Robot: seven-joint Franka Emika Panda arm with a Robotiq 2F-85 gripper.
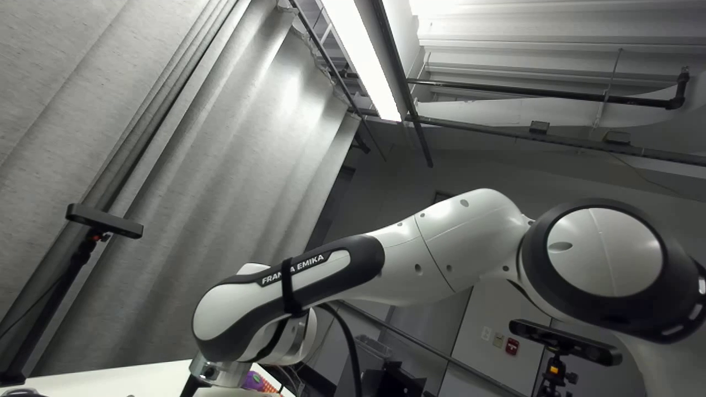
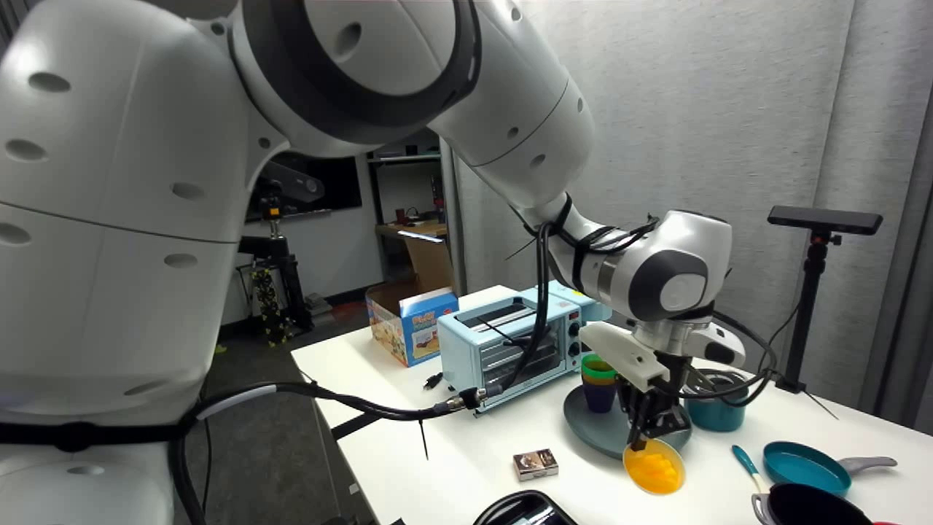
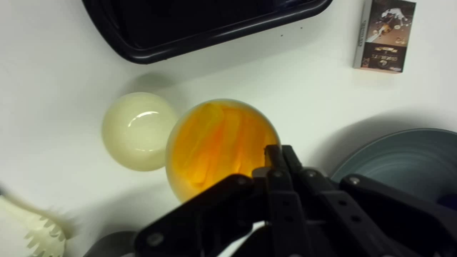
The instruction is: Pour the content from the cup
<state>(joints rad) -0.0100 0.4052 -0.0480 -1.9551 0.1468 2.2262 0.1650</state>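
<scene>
The round cup or bowl (image 3: 217, 142), pale-rimmed with yellow-orange pieces inside, is held by its rim. My gripper (image 3: 282, 153) is shut on that rim, one finger inside and one outside. In an exterior view the gripper (image 2: 638, 441) holds the cup (image 2: 654, 467) with its opening facing the camera, so it looks tilted there; the pieces are still inside. In the wrist view an empty cream bowl (image 3: 141, 132) stands on the table beside the held cup; it does not show in the exterior views. The lower part of the held cup is hidden behind the gripper.
A black tray (image 3: 214, 41) and a chocolate box (image 3: 387, 37) lie near. A grey plate (image 2: 583, 423) bears stacked coloured cups (image 2: 599, 386). A toaster oven (image 2: 510, 350), teal pot (image 2: 718, 412), teal pan (image 2: 805, 467) and black pot (image 2: 813, 507) stand around.
</scene>
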